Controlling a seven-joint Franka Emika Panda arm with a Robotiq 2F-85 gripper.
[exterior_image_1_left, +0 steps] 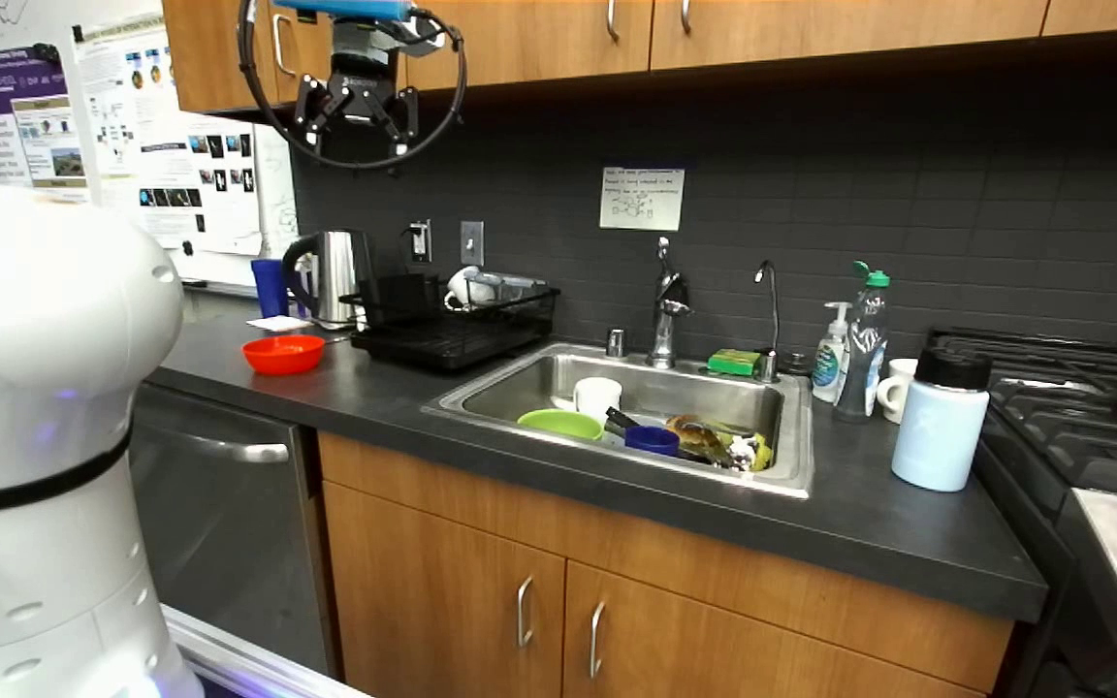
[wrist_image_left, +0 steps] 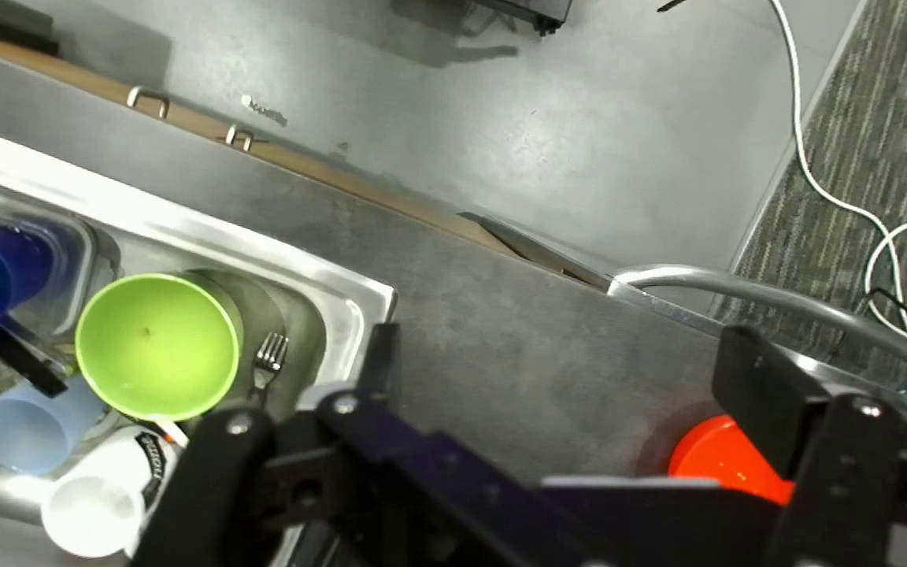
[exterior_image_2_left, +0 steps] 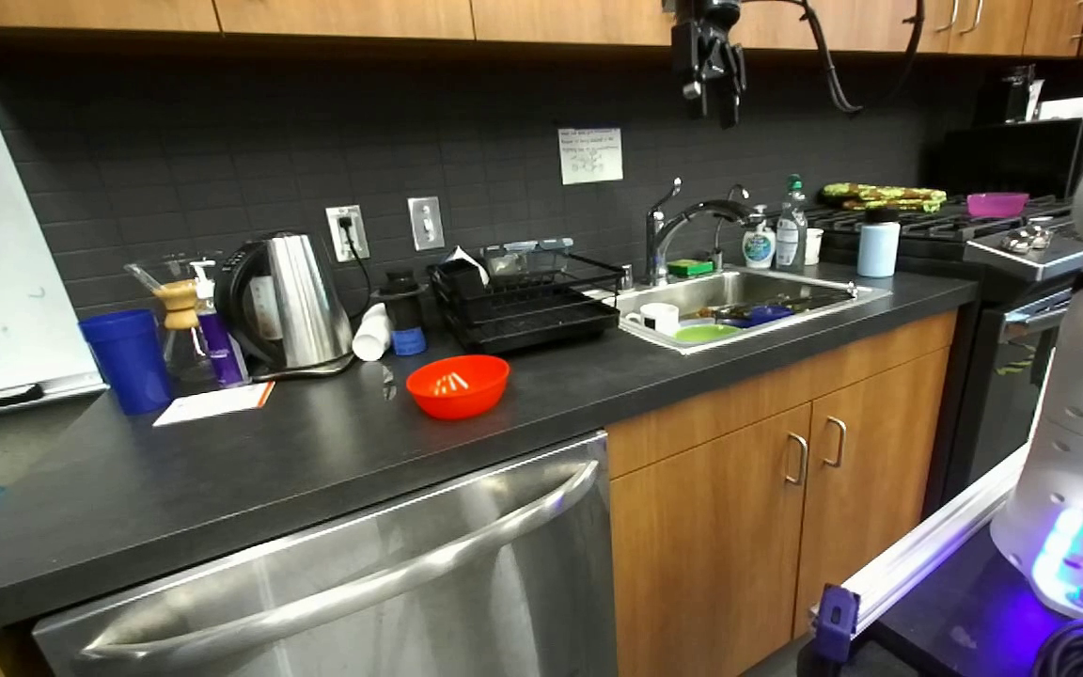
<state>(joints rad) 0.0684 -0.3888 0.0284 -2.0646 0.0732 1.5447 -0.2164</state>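
Gripper [wrist_image_left: 560, 346] hangs high above the counter [exterior_image_2_left: 316, 470]; I read its fingers [wrist_image_left: 764, 394] as spread wide apart, with nothing held between them. Looking down through the wrist view, I count one red bowl [wrist_image_left: 725, 461], partly hidden by a finger, and one green bowl [wrist_image_left: 158, 346], inside the sink [wrist_image_left: 107, 201]. The red bowl sits on the counter near the dish rack [exterior_image_1_left: 428, 344], well apart from the sink. White mugs [exterior_image_1_left: 597, 396]: three, one in the sink, one in the dish rack, one on the counter near the stove [exterior_image_1_left: 1029, 383]. Soap bottles [exterior_image_1_left: 864, 359]: two, standing side by side. Flask [exterior_image_1_left: 941, 436], light blue with a black lid: one. Sponge [exterior_image_1_left: 733, 363]: one, behind the sink. Kettle [exterior_image_1_left: 343, 276]: one. Comparing views, only the wrist view gives me the fork [wrist_image_left: 268, 362], one, lying in the sink just beside the green bowl, and one pale blue cup [wrist_image_left: 36, 429]. Only in an exterior view do I find one pink bowl [exterior_image_2_left: 997, 204] on the stove, plus one glass carafe [exterior_image_2_left: 180, 306] and one purple bottle [exterior_image_2_left: 222, 343] near the kettle. Both exterior views, unlike the wrist view, show me the kettle.
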